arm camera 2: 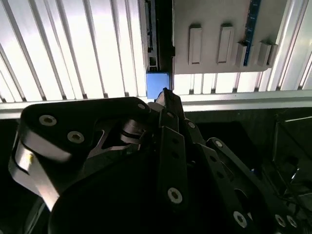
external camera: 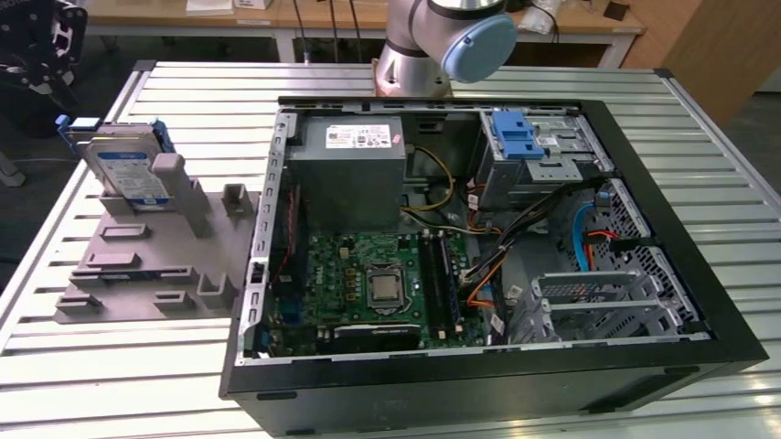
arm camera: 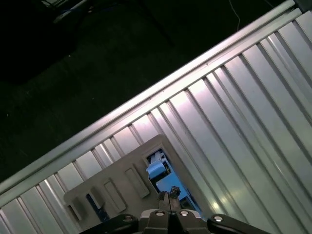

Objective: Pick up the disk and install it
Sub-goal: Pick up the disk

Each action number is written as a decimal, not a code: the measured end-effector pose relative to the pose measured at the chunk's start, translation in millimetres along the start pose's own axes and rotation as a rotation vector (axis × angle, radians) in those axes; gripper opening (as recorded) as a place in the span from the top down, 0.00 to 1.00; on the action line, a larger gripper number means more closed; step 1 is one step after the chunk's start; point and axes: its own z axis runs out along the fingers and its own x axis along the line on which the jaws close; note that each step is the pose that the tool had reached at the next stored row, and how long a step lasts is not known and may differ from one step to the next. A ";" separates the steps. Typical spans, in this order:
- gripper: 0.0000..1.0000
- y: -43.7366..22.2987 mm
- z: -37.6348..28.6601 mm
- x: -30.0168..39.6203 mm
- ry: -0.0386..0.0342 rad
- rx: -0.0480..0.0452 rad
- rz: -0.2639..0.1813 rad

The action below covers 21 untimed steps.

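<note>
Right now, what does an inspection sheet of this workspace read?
Surface: slatted metal table carrying everything.
Job's things: disk standing upright in a grey holder, outside the case, not installed.
Clutter: open computer case, boards and bays exposed.
Grippers: gripper shut, empty, close to the disk at the table's edge.
Cables: cables loose inside the case.
Surroundings: wooden bench behind the table.

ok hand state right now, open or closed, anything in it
hand: closed, fingertips together, holding nothing; the disk stands in the grey holder
</note>
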 end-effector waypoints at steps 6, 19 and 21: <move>0.89 0.0 0.0 0.0 0.0030 0.0007 -0.092; 0.89 0.0 0.1 0.0 0.0072 0.0034 -0.252; 0.89 0.0 0.1 0.0 0.0079 0.0034 -0.275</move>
